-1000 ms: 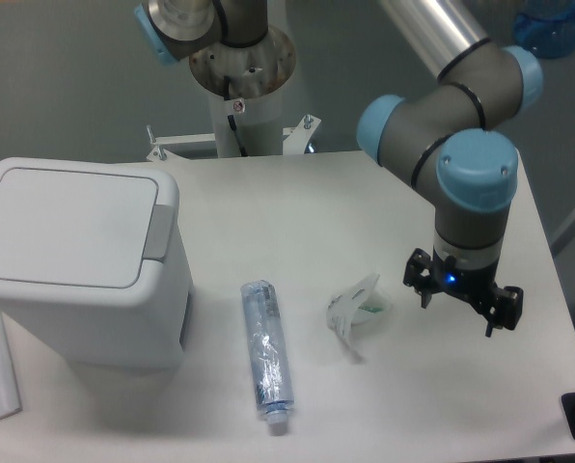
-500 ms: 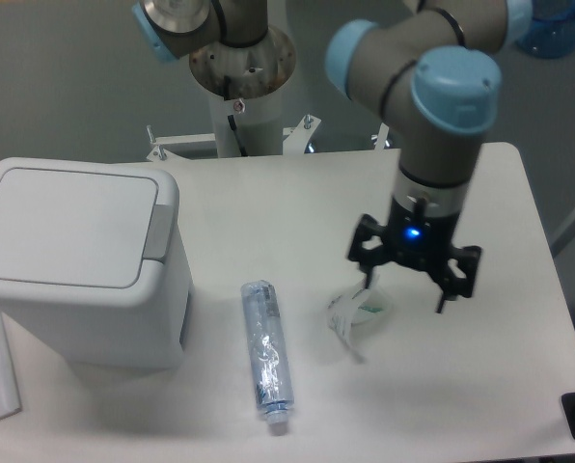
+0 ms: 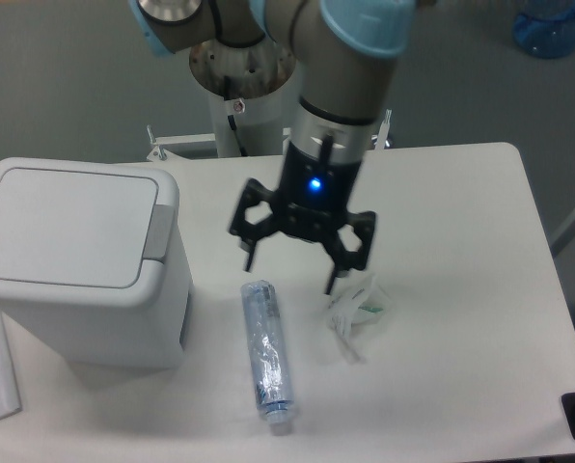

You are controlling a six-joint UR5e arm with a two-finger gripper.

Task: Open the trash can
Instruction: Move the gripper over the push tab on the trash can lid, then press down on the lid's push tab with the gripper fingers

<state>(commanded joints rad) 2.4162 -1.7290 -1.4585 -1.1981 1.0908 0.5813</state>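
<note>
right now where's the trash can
The trash can sits at the table's left edge in the camera view, lid shut, left of the plastic bottle and the open gripper.

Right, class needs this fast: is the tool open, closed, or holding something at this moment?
Tool: open, holding nothing, fingers spread above the table between the trash can and the crumpled wrapper.
</note>
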